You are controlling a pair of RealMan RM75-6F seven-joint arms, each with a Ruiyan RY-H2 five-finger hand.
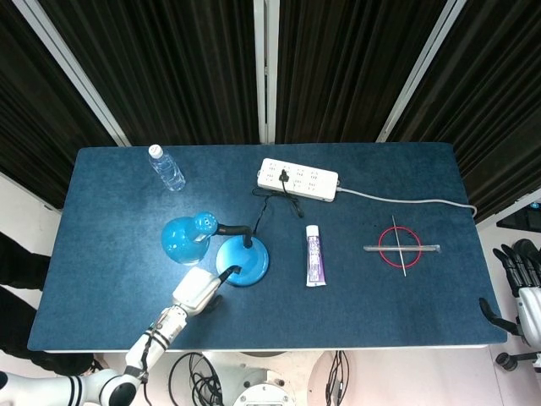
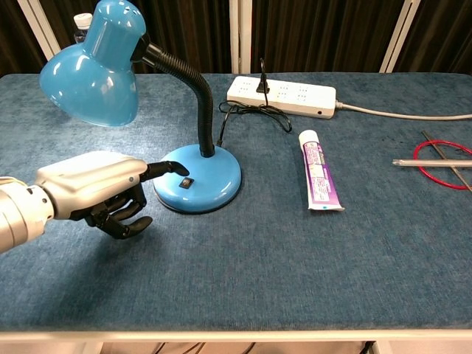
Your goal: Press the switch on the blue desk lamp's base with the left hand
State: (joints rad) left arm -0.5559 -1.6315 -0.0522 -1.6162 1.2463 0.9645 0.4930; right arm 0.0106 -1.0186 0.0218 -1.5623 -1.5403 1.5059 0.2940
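Observation:
The blue desk lamp stands left of centre, with its round base [image 1: 243, 260] [image 2: 198, 187] and its shade [image 1: 186, 238] [image 2: 92, 74] bent over to the left on a black gooseneck. A small black switch [image 2: 186, 182] sits on the front of the base. My left hand [image 1: 196, 290] [image 2: 92, 192] is low at the base's left side, one dark finger [image 2: 175, 169] stretched out over the base just short of the switch and the others curled under. Whether it touches the base cannot be told. My right hand [image 1: 524, 288] hangs beyond the table's right edge, holding nothing.
A white power strip [image 1: 297, 179] [image 2: 281, 96] lies behind the lamp, its cord running right. A toothpaste tube [image 1: 314, 255] [image 2: 318, 179] lies right of the base. A water bottle [image 1: 166, 167] stands at the back left. A red ring with thin rods [image 1: 399, 247] [image 2: 442, 161] lies at the right.

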